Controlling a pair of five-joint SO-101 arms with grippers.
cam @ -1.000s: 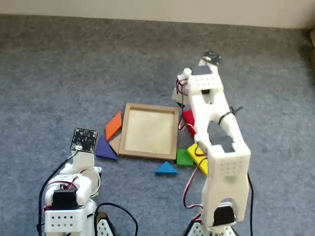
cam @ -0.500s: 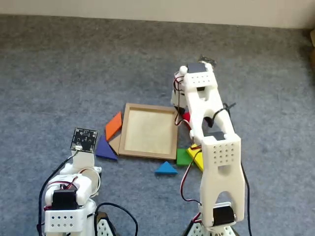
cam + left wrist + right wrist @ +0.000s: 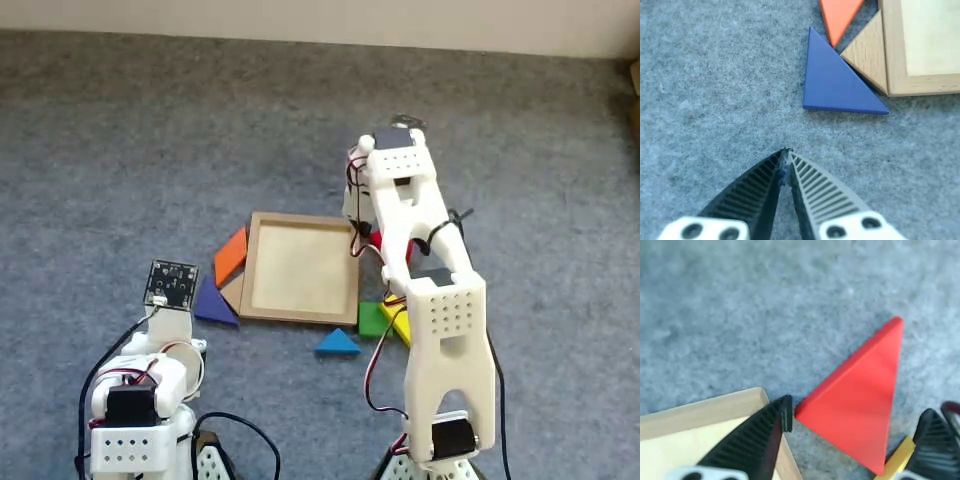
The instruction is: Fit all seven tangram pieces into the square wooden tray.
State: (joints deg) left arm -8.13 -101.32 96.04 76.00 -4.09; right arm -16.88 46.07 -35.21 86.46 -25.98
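The square wooden tray lies empty mid-table. An orange piece, a dark blue triangle and a tan piece sit at its left side. Green and yellow pieces and a small blue triangle lie by its near right corner. The red triangle rests on the carpet beside the tray's corner, and my right gripper stands open astride it. My left gripper is shut and empty, low over the carpet a little short of the dark blue triangle.
Grey carpet covers the table all round. The right arm stretches over the tray's right edge and hides most of the red piece from above. The left arm's base stands at the near left.
The right arm has swung a little left toward the tray's right edge, over the red triangle. The left arm has not moved.
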